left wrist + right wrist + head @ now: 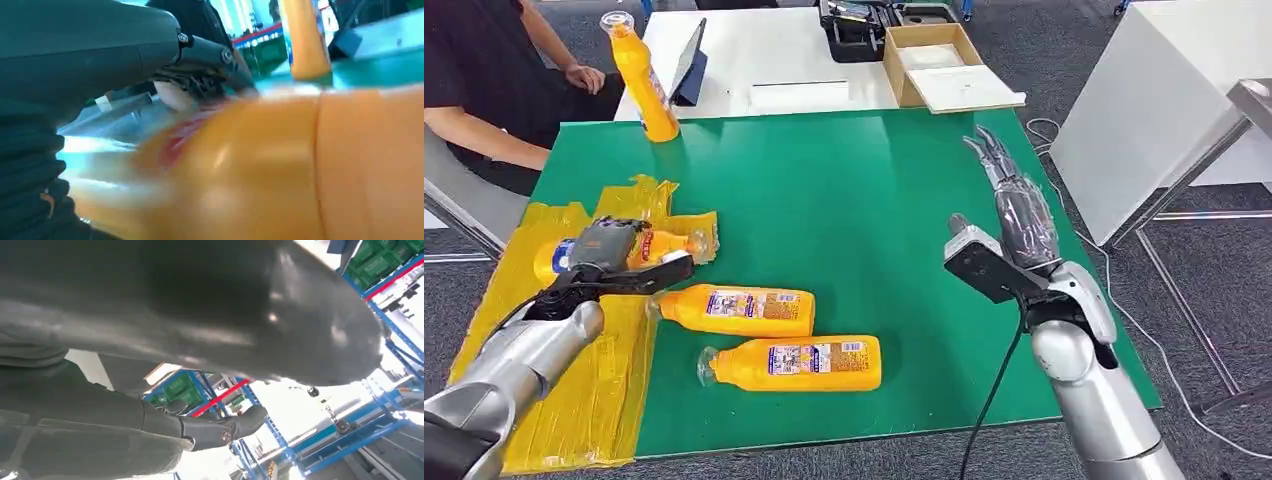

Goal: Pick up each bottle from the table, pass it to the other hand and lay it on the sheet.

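Left hand (609,262) open over a bottle (664,245) lying on the yellow sheet (574,400) at left. Right hand (1014,205) spread, empty. Left to do: two lying bottles (769,335) at centre, one upright bottle (642,80) upper left.

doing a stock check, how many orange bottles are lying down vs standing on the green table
Orange plastic bottles lying down: 3
Orange plastic bottles standing upright: 1
Total: 4

Head view bright and sharp; both wrist views blurred, with overexposed backgrounds.
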`<state>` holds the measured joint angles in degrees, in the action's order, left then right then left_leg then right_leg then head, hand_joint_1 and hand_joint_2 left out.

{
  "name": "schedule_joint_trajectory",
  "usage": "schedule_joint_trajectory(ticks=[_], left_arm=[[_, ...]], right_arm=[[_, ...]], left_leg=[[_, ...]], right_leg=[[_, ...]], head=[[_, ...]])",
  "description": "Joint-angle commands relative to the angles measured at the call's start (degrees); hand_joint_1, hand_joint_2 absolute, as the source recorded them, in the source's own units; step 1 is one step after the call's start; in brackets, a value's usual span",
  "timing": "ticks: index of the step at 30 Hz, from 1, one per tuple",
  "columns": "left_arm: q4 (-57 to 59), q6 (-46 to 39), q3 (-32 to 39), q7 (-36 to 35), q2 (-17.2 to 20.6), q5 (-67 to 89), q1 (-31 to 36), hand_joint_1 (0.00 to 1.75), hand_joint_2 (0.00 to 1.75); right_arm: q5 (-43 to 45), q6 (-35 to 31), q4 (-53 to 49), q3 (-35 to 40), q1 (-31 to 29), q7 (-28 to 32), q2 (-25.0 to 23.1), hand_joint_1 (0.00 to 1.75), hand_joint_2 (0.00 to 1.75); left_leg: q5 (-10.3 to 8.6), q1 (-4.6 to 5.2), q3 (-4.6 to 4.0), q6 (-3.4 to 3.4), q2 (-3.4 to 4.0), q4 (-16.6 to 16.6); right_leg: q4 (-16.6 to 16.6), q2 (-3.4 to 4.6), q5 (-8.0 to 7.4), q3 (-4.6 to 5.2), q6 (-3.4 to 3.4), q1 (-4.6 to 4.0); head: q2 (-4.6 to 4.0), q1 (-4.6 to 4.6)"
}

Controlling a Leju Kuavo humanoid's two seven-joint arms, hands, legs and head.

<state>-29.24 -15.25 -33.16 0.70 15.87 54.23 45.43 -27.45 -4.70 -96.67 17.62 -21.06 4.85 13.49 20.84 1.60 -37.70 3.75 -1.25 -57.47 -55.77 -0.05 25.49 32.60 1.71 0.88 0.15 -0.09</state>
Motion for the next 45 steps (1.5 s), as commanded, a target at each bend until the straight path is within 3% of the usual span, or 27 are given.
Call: schedule_joint_trajectory(ticks=[1, 8, 9, 15, 21, 23, 24, 32, 36, 37, 38, 45], left_arm=[[4.7, 0.9, 0.5, 0.5, -0.4, 0.3, 1.2, 0.0, 0.0], [4.6, 0.6, 1.3, 1.2, -0.6, -0.3, 0.9, 0.0, 0.0], [4.7, -0.2, 1.8, 1.5, -0.5, -0.6, 0.6, 0.0, 0.0], [4.6, -1.8, 3.8, 2.7, -0.2, -1.5, -0.4, 0.0, 0.0], [1.9, -3.6, 10.7, 6.3, -1.6, -7.6, -1.0, 0.0, 0.0], [-1.1, -3.1, 14.7, 8.4, -2.7, -12.9, -1.2, 0.0, 0.0], [-4.1, -2.7, 16.4, 9.3, -3.1, -15.4, -1.4, 0.0, 0.0], [-24.9, -1.1, 23.7, 10.3, -2.5, -34.0, -3.2, 0.0, 0.0], [-36.3, -3.9, 26.8, 12.8, -1.9, -45.1, -4.1, 0.0, 0.0], [-37.3, -4.0, 26.5, 12.7, -1.8, -46.9, -3.9, 0.0, 0.0], [-38.0, -4.2, 25.4, 13.5, -1.4, -48.4, -3.4, 0.0, 0.0], [-36.7, -5.2, 20.7, 14.1, -1.3, -50.7, -0.9, 0.0, 0.0]], right_arm=[[0.4, 0.2, 3.8, 3.2, -2.9, -0.2, 0.1, 0.0, 0.0], [0.6, 0.0, 4.0, 3.4, -2.8, -0.2, 0.2, 0.0, 0.0], [0.8, 0.0, 4.6, 3.8, -3.0, -0.2, 0.2, 0.0, 0.0], [0.6, 0.1, 6.8, 4.6, -4.2, -0.2, -1.4, 0.0, 0.0], [0.6, 0.6, 8.2, 5.7, -5.1, 0.0, -1.3, 0.0, 0.0], [0.8, 0.6, 7.9, 5.4, -4.4, -0.2, -1.3, 0.0, 0.0], [0.7, 0.5, 7.1, 5.2, -3.9, -0.5, -1.3, 0.0, 0.0], [3.1, 1.6, 5.0, 7.3, -2.9, -1.0, 0.1, 0.0, 0.0], [3.2, 2.6, 3.0, 9.5, -1.2, -2.3, -1.4, 0.0, 0.0], [3.5, 3.0, 2.9, 10.1, -1.2, -3.1, -1.3, 0.0, 1.75], [3.9, 3.7, 2.9, 11.2, -1.4, -4.1, -1.1, 0.0, 1.75], [4.2, 5.7, 3.1, 16.0, -2.5, -6.5, -0.3, 0.0, 1.75]], left_leg=[[0.09, -0.05, 0.2, -0.24, 0.15, 0.0], [0.19, -0.1, 0.49, -0.47, 0.26, 0.0], [0.06, -0.04, 0.16, -0.2, 0.12, 0.0], [0.07, -0.04, 0.18, -0.2, 0.2, 0.0], [0.1, -0.06, 0.24, -0.27, 0.2, 0.0], [0.18, -0.11, 0.47, -0.45, 0.27, 0.0], [0.03, -0.06, 0.11, -0.18, 0.07, 0.0], [0.04, -0.08, 0.05, -0.18, 0.02, 0.0], [0.12, -0.14, 0.13, -0.3, 0.1, -0.1], [0.06, -0.1, 0.06, -0.2, 0.1, 0.0], [0.25, -0.17, 0.38, -0.48, 0.22, -0.1], [0.09, -0.12, 0.18, -0.28, 0.06, -0.1]], right_leg=[[0.0, 0.1, 0.04, -0.19, -0.08, -0.04], [0.1, 0.15, 0.11, -0.49, -0.17, -0.09], [0.0, 0.07, 0.02, -0.15, -0.07, -0.03], [0.1, 0.15, 0.01, -0.16, -0.07, -0.03], [0.1, 0.14, 0.03, -0.23, -0.09, -0.06], [0.1, 0.16, 0.08, -0.48, -0.16, -0.09], [0.0, 0.02, 0.01, -0.11, -0.06, -0.05], [0.0, -0.03, 0.03, -0.06, -0.06, -0.06], [0.0, 0.02, 0.08, -0.15, -0.12, -0.12], [0.0, 0.04, 0.02, -0.04, -0.08, -0.08], [0.0, 0.1, 0.17, -0.39, -0.19, -0.15], [0.0, -0.01, 0.08, -0.16, -0.11, -0.08]], head=[[0.0, -0.02], [0.0, -0.02], [0.0, -0.02], [0.0, -0.02], [0.0, -0.02], [0.0, -0.02], [0.0, -0.02], [0.0, 0.0], [0.0, 0.0], [0.0, 0.0], [0.0, 0.0], [0.0, 0.0]])
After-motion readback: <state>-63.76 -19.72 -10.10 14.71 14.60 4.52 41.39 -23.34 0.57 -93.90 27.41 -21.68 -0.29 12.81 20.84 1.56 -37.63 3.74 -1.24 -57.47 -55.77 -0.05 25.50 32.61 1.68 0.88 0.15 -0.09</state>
